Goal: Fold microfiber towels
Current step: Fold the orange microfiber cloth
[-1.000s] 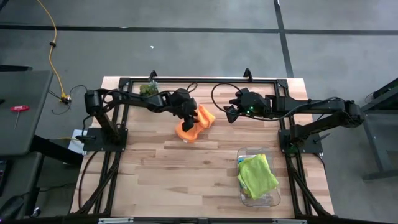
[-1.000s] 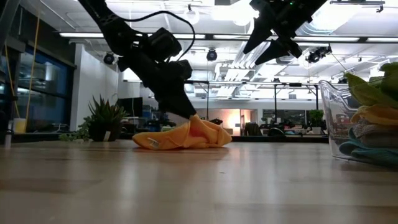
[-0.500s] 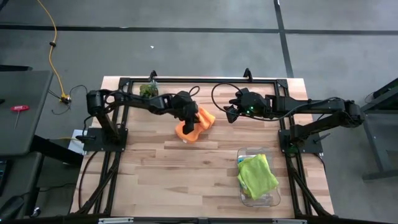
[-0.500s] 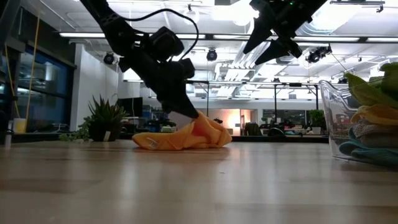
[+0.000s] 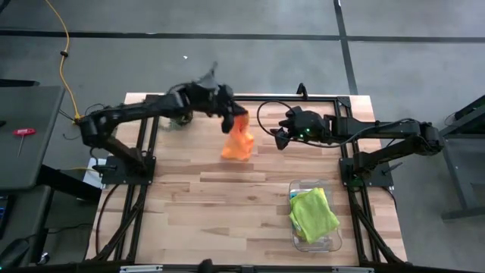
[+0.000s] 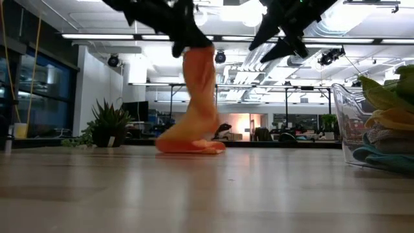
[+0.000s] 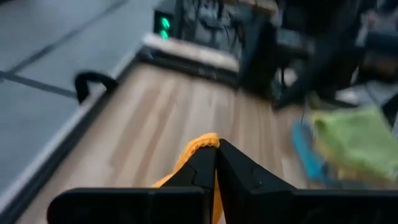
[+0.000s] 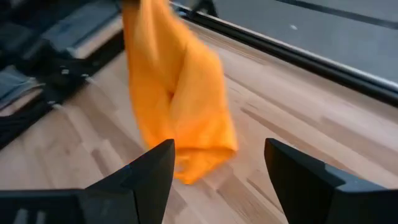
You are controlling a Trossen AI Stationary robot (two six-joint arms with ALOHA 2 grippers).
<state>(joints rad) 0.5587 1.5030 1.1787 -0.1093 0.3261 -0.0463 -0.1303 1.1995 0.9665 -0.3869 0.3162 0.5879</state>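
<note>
An orange microfiber towel [image 5: 238,138] hangs in a long bunch below my left gripper [image 5: 229,117], which is shut on its top, high over the table's far middle. The towel's lower end [image 6: 191,146] rests on the wood. My right gripper [image 5: 277,138] hovers open just to the towel's right, holding nothing; in its wrist view the towel [image 8: 175,99] hangs beyond its open fingers. A lime green towel [image 5: 312,212] lies on top of others in a clear bin. My left gripper pinches the orange towel's top edge [image 7: 200,144] between its two shut fingers; how many layers, I cannot tell. The fingers slant forward and a little downward. The towel hangs below them in a slack column [image 6: 199,90], its lower end on the table.
The clear plastic bin [image 5: 332,241] stands at the near right, its wall [image 6: 344,123] at the low view's right. A small green plant clump [image 5: 179,111] sits at the far left, under the left arm. Bare wood lies in the near middle and left.
My left gripper has risen from the table, shifting a little toward the far edge, with the orange towel in its hold. The towel, a low heap before, is now drawn up into a hanging column; only its lower end stays on the wood.
</note>
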